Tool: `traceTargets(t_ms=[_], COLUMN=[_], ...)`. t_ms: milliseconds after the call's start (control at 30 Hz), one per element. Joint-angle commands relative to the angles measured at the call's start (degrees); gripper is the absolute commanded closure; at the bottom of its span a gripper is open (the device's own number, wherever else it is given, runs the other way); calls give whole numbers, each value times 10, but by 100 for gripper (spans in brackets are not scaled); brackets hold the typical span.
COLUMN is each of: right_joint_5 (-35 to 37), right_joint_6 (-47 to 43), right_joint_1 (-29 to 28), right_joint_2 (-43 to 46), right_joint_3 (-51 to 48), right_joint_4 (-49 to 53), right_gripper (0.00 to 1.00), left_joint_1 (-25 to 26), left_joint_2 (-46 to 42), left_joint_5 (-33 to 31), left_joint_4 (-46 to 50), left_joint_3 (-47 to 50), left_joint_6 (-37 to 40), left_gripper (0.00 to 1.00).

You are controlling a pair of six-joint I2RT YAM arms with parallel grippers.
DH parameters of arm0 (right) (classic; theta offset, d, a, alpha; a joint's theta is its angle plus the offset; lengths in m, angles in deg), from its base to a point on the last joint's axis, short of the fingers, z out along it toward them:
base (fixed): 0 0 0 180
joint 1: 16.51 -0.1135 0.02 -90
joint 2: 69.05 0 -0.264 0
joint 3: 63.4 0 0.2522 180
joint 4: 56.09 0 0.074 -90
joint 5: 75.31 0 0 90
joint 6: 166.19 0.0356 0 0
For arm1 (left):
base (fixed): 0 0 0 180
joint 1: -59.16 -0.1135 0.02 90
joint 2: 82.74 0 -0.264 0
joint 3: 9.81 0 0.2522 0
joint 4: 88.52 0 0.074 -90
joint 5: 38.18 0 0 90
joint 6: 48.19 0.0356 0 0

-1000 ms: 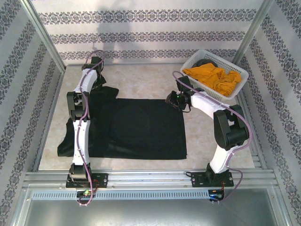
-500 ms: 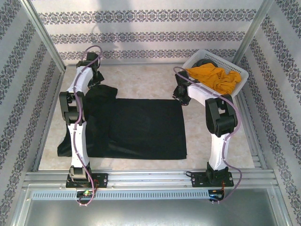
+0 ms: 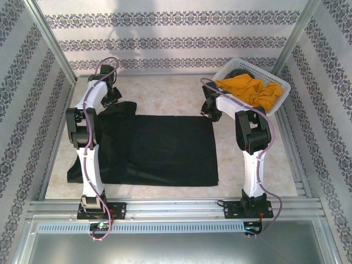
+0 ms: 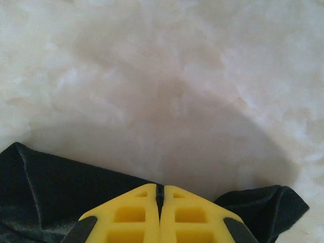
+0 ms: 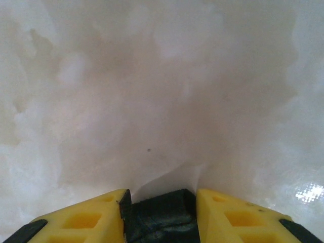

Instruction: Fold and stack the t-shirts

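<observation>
Black t-shirt (image 3: 165,148) lies spread flat over the left and middle of the counter (image 3: 165,91), one sleeve rumpled toward the far left corner. At that sleeve the left end effector (image 4: 160,190) has its yellow fingers pressed together with no gap, and the shirt's edge runs up to their tips from both sides. At the shirt's far right corner the right end effector (image 5: 161,197) has its fingers partly apart, with a wad of black cloth filling the space between them. In the far right corner of the counter a white basket (image 3: 265,72) holds the crumpled mustard-orange t-shirt (image 3: 250,91).
</observation>
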Motion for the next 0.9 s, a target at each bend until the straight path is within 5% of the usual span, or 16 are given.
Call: traceTargets(t_ms=[0, 100, 300, 867], right_joint_5=[11, 5, 5, -13], right_joint_6=[-7, -7, -21, -107], right_joint_1=[-1, 0, -3, -38], right_joint_2=[-20, -37, -19, 164], right_joint_3=[24, 39, 31, -108], right_joint_4=[41, 64, 60, -50], right_gripper=[60, 64, 100, 100], left_joint_1=[-2, -2, -6, -86], left_joint_2=[-29, -32, -55, -319], left_joint_5=[3, 4, -2, 69], left_joint_4=[-14, -13, -9, -114], left_joint_3=[8, 9, 23, 339], left_joint_6=[5, 5, 10, -81], left_gripper=[100, 100, 100, 100])
